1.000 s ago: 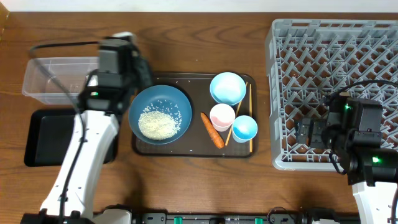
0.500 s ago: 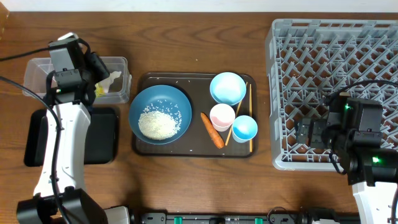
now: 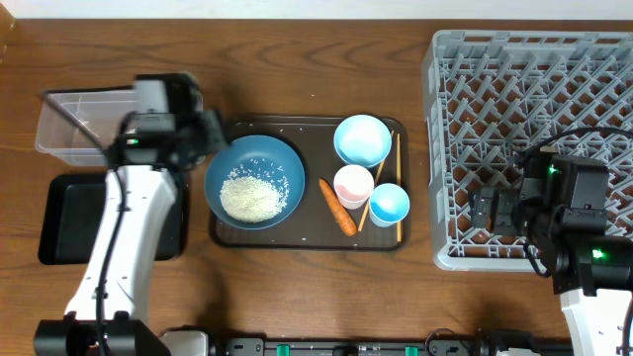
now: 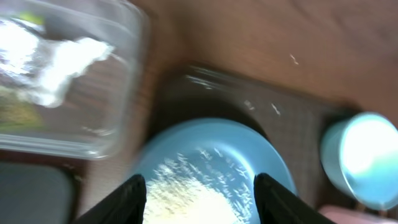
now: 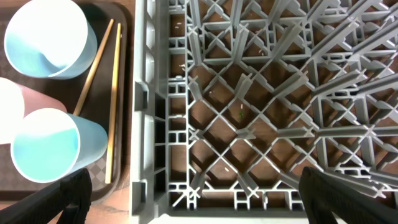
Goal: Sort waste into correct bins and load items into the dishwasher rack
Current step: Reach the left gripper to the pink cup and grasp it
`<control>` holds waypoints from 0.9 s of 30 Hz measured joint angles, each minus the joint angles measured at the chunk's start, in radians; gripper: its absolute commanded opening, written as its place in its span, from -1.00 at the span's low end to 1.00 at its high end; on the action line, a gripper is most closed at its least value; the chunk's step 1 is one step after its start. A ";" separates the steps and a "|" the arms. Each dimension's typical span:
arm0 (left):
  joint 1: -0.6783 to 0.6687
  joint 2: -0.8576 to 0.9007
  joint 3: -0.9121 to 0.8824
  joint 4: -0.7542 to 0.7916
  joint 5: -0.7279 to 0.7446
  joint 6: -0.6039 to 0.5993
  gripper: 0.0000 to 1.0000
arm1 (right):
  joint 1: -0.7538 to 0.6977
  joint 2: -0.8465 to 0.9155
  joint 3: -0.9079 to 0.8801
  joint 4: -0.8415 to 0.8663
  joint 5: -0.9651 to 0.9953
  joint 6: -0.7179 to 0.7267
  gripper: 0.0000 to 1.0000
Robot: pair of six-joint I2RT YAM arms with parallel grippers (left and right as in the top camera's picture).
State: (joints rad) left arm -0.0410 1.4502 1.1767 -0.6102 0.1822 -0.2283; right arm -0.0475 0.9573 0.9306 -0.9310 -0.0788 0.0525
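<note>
Over the dark blue plate (image 4: 205, 134) again, off the clear tub (image 4: 68, 81): left gripper (image 4: 199, 199) spread and empty, rice (image 4: 186, 190) between its fingers; right gripper (image 5: 199, 196) spread, unmoved.

White rice (image 3: 252, 198) is seen on a dark blue plate (image 3: 287, 163), with an orange carrot (image 3: 337, 206) at its 3 o'clock. A pale blue bowl (image 3: 361, 138), pinkish-white cup (image 3: 352, 184) and light blue cup (image 3: 389, 204) are pictured on a dark brown tray (image 3: 297, 237); the rack (image 3: 438, 148) is shown as a grey lattice.
</note>
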 measured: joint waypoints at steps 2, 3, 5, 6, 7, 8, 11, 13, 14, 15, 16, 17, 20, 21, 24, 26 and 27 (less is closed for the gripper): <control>-0.078 0.000 0.000 -0.030 0.002 -0.004 0.14 | 0.000 0.000 0.000 0.000 0.000 0.000 0.98; -0.117 0.000 0.000 -0.037 0.004 -0.010 0.14 | 0.000 0.000 0.000 0.000 0.000 0.000 0.98; -0.193 0.000 0.000 -0.041 0.006 -0.026 0.14 | 0.000 0.000 0.000 0.000 0.000 0.000 0.98; -0.241 0.000 0.000 -0.041 0.007 -0.038 0.14 | 0.000 0.000 0.000 0.000 0.000 0.000 0.99; -0.274 0.000 0.000 -0.041 0.009 -0.047 0.14 | 0.000 0.000 0.000 0.000 0.000 0.000 0.98; -0.307 0.000 0.000 -0.042 0.013 -0.058 0.14 | 0.000 0.000 0.000 0.000 0.000 0.000 0.99; -0.392 0.010 0.000 -0.041 0.018 -0.090 0.14 | 0.000 0.000 0.000 0.000 0.000 0.000 0.99; -0.437 0.031 0.000 -0.037 0.019 -0.105 0.13 | 0.000 0.000 0.000 -0.001 0.000 0.000 0.99; -0.460 0.053 0.000 -0.033 0.019 -0.112 0.13 | 0.000 0.000 0.000 -0.001 0.000 0.000 0.99; -0.476 0.072 0.000 -0.028 0.021 -0.116 0.13 | 0.000 0.000 0.000 -0.001 0.000 0.000 0.98; -0.492 0.098 0.000 -0.021 0.022 -0.118 0.13 | 0.000 0.000 0.000 -0.001 0.000 0.000 0.98; -0.504 0.125 0.000 -0.011 0.021 -0.120 0.13 | 0.000 0.000 0.000 -0.001 0.000 0.000 0.98; -0.526 0.197 0.000 0.019 0.021 -0.127 0.14 | 0.000 0.000 0.000 -0.002 0.000 0.000 0.98; -0.531 0.218 0.000 0.033 0.021 -0.128 0.13 | 0.000 0.000 0.000 -0.003 0.000 0.000 0.98; -0.537 0.272 0.000 0.075 0.021 -0.138 -0.16 | 0.000 0.000 0.000 -0.009 0.000 0.000 0.99; -0.539 0.302 0.000 0.101 0.022 -0.143 -0.57 | 0.000 0.000 0.000 -0.011 0.000 0.000 0.99; -0.539 0.313 0.000 0.109 0.021 -0.145 -0.76 | 0.000 0.000 0.000 -0.011 0.000 0.000 0.99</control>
State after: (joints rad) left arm -0.5797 1.7634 1.1767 -0.5011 0.2031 -0.3737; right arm -0.0475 0.9573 0.9306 -0.9424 -0.0788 0.0525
